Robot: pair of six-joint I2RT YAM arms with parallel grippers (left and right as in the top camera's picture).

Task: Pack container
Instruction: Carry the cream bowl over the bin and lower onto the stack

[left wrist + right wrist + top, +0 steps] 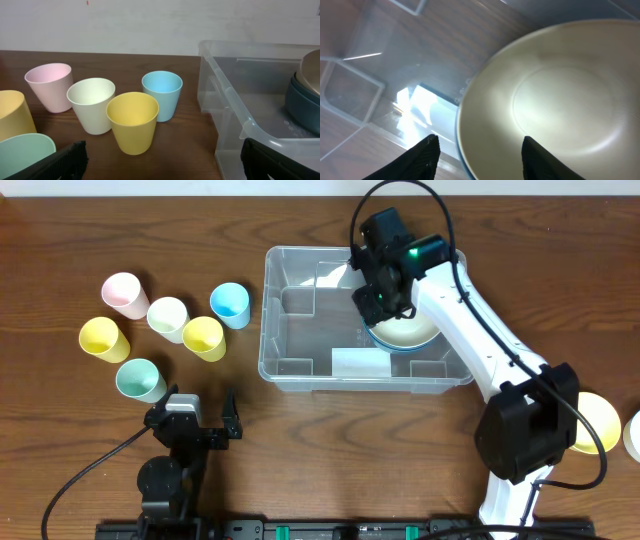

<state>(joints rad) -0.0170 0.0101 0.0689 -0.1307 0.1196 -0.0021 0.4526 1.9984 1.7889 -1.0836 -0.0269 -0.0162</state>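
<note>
- Letting go of cream bowl, nested in blue bowl inside mid-table container, right gripper jaws standing apart astride rim.
- Rising straight up, avoiding snagging.
- Leaving left gripper spread wide, near cups.

On the desk, 6 cups cluster just left of the container, with the left pincer in front of them. Stacked bowls sit in the container's right half, the right pincer directly above them. Another bowl lies near the desk's right edge.
</note>
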